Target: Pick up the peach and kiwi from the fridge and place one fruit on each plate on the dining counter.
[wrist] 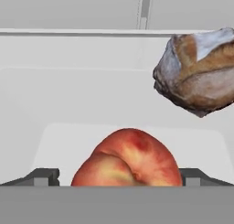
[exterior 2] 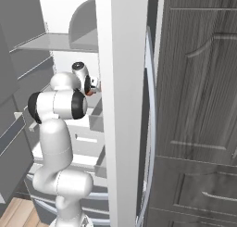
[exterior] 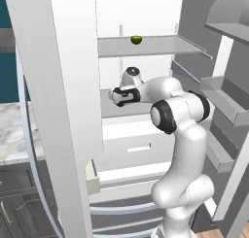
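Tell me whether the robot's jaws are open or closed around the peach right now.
Open. In the hand view the two fingertips stand apart on either side of the peach, not pressing it.

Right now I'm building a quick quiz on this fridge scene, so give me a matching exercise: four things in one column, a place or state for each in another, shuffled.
Things:
1. peach
2. kiwi
3. brown lumpy item
4. tool

Places or states:
A. on the upper fridge shelf
B. open, a fingertip on either side of a fruit
C. between the fingertips, close to the hand camera
D. up and to the right of the peach in the hand view

Pairs: 1-C, 2-A, 3-D, 4-B
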Tool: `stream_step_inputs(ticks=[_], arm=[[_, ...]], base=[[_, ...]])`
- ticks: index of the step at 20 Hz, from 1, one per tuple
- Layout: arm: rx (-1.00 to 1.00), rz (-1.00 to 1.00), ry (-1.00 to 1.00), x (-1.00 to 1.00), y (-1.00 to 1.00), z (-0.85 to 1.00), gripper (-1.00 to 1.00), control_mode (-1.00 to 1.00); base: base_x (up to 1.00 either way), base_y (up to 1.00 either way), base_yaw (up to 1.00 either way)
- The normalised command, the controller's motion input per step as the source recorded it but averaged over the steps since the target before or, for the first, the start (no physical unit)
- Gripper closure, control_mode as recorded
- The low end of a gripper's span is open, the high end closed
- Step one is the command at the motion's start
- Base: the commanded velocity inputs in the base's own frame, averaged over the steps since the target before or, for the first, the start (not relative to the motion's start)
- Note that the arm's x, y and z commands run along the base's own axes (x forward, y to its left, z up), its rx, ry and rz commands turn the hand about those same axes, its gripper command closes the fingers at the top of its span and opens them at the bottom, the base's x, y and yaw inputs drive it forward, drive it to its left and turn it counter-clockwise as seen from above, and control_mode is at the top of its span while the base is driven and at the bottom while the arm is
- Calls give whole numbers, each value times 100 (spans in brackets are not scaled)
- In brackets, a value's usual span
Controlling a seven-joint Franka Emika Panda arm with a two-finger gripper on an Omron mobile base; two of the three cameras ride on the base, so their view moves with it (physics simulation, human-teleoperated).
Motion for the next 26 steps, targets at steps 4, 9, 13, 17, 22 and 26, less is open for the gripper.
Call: stream_step_inputs(ticks=[4, 9, 13, 17, 22, 26], arm=[[0, -1, 2, -2, 0, -21, -100, -100], [0, 0, 1, -1, 0, -2, -100, -100], [0, 0, 0, 0, 0, 0, 100, -100], [0, 0, 0, -2, 0, -1, 100, -100], [0, 0, -9, -57, 0, 0, 100, -100], [0, 0, -10, -100, 0, 35, 100, -100]], base=[[0, 0, 0], [0, 0, 0], [0, 0, 0], [0, 0, 0], [0, 0, 0], [0, 0, 0]])
